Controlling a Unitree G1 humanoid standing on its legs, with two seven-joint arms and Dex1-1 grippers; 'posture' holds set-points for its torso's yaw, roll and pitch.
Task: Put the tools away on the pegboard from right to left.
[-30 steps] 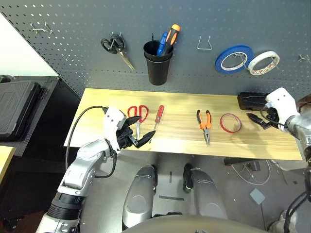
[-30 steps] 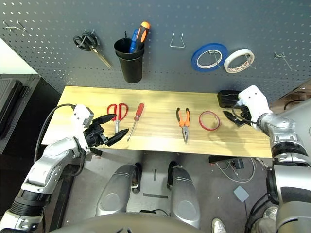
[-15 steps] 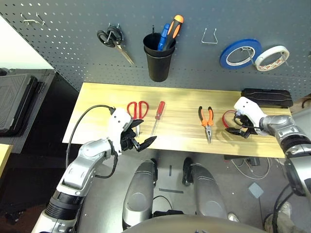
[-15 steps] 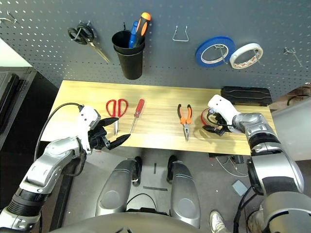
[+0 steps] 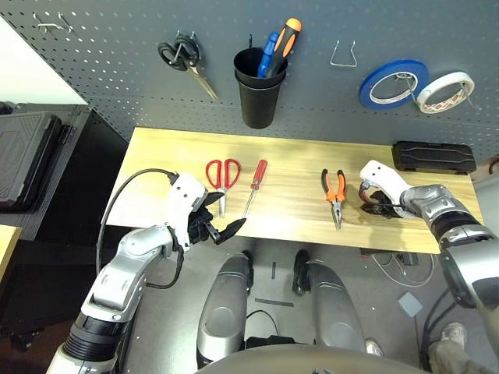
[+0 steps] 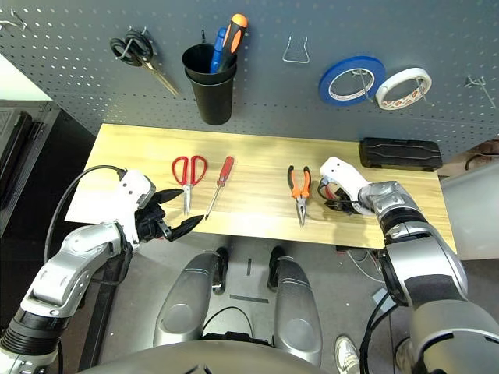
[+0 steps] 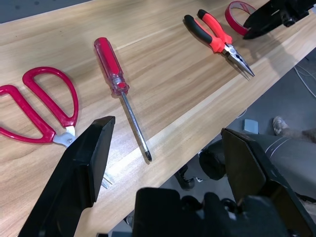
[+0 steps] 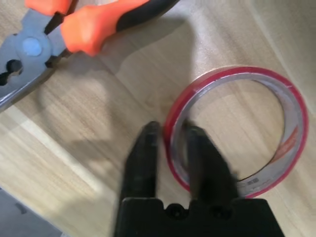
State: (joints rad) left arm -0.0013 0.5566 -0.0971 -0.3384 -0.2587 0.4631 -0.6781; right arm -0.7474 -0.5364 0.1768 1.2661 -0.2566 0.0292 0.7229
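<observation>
So the right gripper (image 8: 170, 148) was down at the right end of the pale wooden surface (image 5: 288, 156), jaws closing around the wall of the thin red tape ring (image 8: 237, 126), one finger inside the loop and one outside. The ring lay flat on the wood, just right of the orange-and-black-handled pliers (image 5: 334, 192), which pointed their nose at the front edge.

Over on the left, the left gripper (image 5: 216, 220) hung at the front edge of the surface with its jaws spread wide apart, nothing between them. Just beyond it were the red-handled scissors (image 5: 221, 176) and, beside those, the slim red-handled screwdriver (image 5: 253, 185) with its tip toward the robot.

Container-wise: a black plastic cup (image 5: 258, 97) hung on the dark grey perforated pegboard (image 5: 117, 70) above the surface, looking like two cups nested together, and it held a couple of upright tools, one with an orange-and-black handle (image 5: 284, 40) and one with a blue handle (image 5: 269, 53).

Also on the board: black-handled scissors (image 5: 184, 60) on a hook to the left of the cup, a bare wire hook (image 5: 343, 55) to its right, then a blue tape roll (image 5: 393, 82) and a white tape roll (image 5: 445, 90). A flat black case (image 5: 433, 157) sat at the back right of the surface.
</observation>
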